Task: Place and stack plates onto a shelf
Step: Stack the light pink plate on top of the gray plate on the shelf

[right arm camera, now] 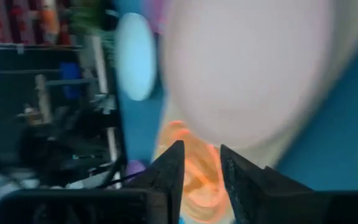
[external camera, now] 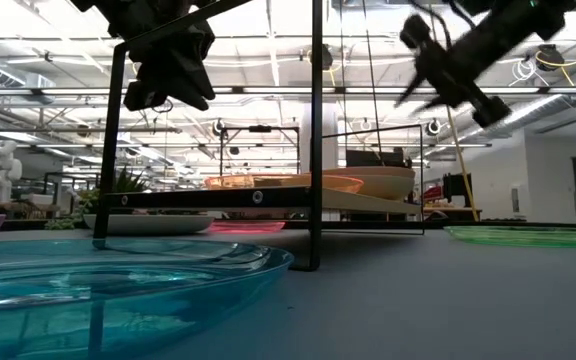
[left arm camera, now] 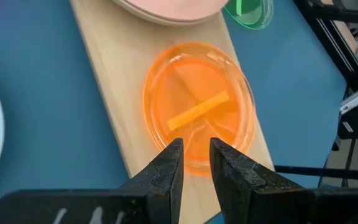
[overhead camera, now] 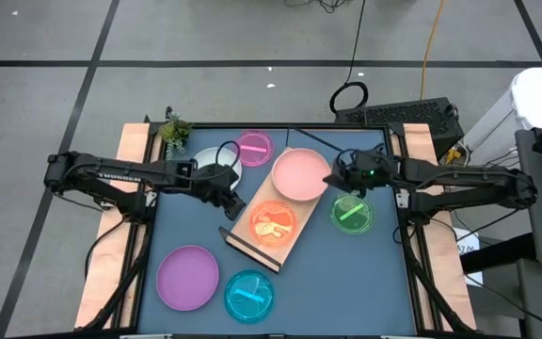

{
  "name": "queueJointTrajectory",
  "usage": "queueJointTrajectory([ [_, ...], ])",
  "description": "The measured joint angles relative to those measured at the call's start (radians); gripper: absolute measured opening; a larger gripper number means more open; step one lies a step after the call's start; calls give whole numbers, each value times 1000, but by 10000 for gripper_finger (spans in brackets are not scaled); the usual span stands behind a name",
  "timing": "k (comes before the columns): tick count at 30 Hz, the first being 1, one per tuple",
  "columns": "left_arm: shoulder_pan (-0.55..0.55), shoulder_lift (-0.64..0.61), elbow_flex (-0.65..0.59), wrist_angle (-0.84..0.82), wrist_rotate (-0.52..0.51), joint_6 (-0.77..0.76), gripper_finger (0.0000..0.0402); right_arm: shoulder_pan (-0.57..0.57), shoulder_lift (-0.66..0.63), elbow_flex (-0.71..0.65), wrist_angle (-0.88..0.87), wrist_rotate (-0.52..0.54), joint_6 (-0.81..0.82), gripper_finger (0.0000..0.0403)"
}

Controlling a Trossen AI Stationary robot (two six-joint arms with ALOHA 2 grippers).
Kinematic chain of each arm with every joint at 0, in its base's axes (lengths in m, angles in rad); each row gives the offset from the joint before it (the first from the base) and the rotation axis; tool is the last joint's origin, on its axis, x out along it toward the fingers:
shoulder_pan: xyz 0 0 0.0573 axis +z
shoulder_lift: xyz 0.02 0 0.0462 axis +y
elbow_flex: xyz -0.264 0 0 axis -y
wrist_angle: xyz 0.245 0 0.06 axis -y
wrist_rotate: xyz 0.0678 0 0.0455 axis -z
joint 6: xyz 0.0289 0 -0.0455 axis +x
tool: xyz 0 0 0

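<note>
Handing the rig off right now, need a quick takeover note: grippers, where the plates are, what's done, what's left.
Left gripper: slightly open, empty, over the shelf's near end by the orange plate.
Right gripper: slightly open, empty, at the salmon plate's edge.
Done: salmon plate with a beige one beneath it, and the orange plate, on the shelf.
Left on the table: white plate and small pink plate at the far side, green plate right of the shelf, purple plate and blue plate near the front.
</note>
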Motion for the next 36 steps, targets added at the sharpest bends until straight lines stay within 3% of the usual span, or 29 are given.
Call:
queueJointTrajectory([
  [5,-9,0,0,0,-4,-7,83,-4,87,175,-43,53,-141,47],
  [10,-9,0,0,-2,-4,-34,83,-12,258,410,-165,73,-386,7],
  [17,-9,0,0,0,25,-63,83,-20,531,705,-402,45,-733,1],
  [24,-38,0,0,14,55,-128,83,-60,683,733,-444,-30,-890,0],
  [36,-112,0,0,-24,4,-184,83,-64,814,733,-482,-30,-1029,0],
])
